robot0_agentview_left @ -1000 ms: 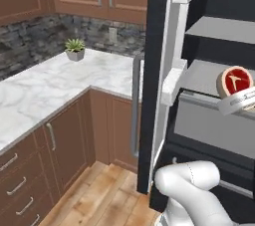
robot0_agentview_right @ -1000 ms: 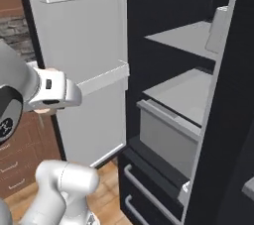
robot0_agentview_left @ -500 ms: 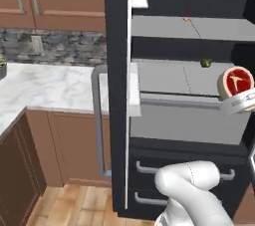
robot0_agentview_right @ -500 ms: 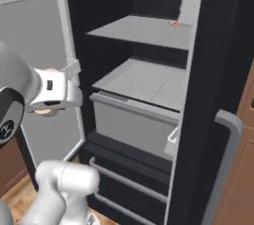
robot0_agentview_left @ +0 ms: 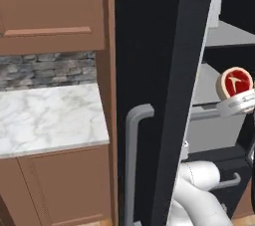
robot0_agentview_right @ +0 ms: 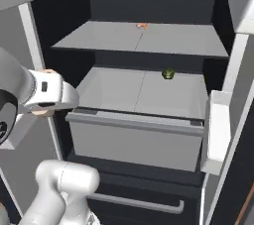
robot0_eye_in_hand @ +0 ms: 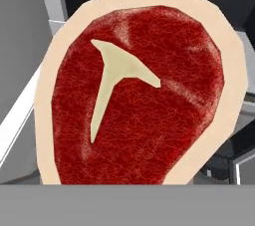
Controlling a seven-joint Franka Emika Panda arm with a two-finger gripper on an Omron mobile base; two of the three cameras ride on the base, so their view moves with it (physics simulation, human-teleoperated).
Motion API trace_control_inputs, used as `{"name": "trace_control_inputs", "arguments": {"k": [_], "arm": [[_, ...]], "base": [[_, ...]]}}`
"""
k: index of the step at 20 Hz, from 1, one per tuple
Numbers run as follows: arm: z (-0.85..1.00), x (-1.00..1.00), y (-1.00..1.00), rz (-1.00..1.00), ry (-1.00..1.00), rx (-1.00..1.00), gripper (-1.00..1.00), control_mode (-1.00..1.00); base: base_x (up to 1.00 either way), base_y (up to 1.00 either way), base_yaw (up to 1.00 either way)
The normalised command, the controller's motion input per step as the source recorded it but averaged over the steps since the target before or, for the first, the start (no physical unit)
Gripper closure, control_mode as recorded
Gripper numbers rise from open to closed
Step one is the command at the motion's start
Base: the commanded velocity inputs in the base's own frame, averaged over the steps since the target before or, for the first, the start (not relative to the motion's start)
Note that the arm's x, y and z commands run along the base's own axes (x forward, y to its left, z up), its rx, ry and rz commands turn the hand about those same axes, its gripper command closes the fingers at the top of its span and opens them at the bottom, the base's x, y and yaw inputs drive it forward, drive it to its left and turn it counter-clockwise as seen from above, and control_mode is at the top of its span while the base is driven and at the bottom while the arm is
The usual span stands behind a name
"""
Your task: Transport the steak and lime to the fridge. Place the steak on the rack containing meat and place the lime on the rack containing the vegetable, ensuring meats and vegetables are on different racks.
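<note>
From the left base view, the black fridge [robot0_agentview_left: 164, 70] door edge stands close in front of me, its grey bar handle [robot0_agentview_left: 133, 160] running down beside the marble counter [robot0_agentview_left: 50, 118] on the left. Past the door edge, on the right, the steak [robot0_agentview_left: 235, 81] rides upright at the end of my arm, held up by my pincer [robot0_agentview_left: 238, 101], level with the grey shelves inside.

From the right base view, the fridge interior is open ahead. The rack containing meat [robot0_agentview_right: 124, 38] is the upper board, with a small orange-red bit lying near its far middle, too small to name. The rack containing the vegetable [robot0_agentview_right: 124, 92] is the lower board, and the vegetable [robot0_agentview_right: 168, 74] sits on its far right part. My wrist is at the left, near the front of the lower rack, well short of either board.

From the hand view, the steak covers nearly everything, red face and pale bone mark toward the camera, so my fingers are hidden. I judge from the way it hangs there that my pincer is pinching the steak.

The risks as I see them: my wrist sits level with the lower rack, so pushing straight in would put meat beside the vegetable. I must rise first, and the steak's edge could catch the upper board's front or the door lining.
</note>
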Motion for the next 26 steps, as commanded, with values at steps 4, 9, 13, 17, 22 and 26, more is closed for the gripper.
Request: {"name": "trace_control_inputs", "arguments": {"k": [4,9,13,17,22,26], "arm": [[0.0,0.0,0.0,0.0,0.0,0.0,1.0,1.0],[0.0,0.0,0.0,0.0,0.0,0.0,1.0,1.0],[0.0,0.0,0.0,0.0,0.0,0.0,1.0,1.0],[0.0,0.0,0.0,0.0,0.0,0.0,1.0,1.0],[0.0,0.0,0.0,0.0,0.0,0.0,1.0,1.0],[0.0,0.0,0.0,0.0,0.0,0.0,1.0,1.0]], "base": [[-0.02,-0.68,-0.04],[0.14,-0.47,-0.13],[0.84,0.0,-0.13],[0.99,0.0,-0.1],[0.98,0.0,0.18],[0.74,0.18,0.17]]}}
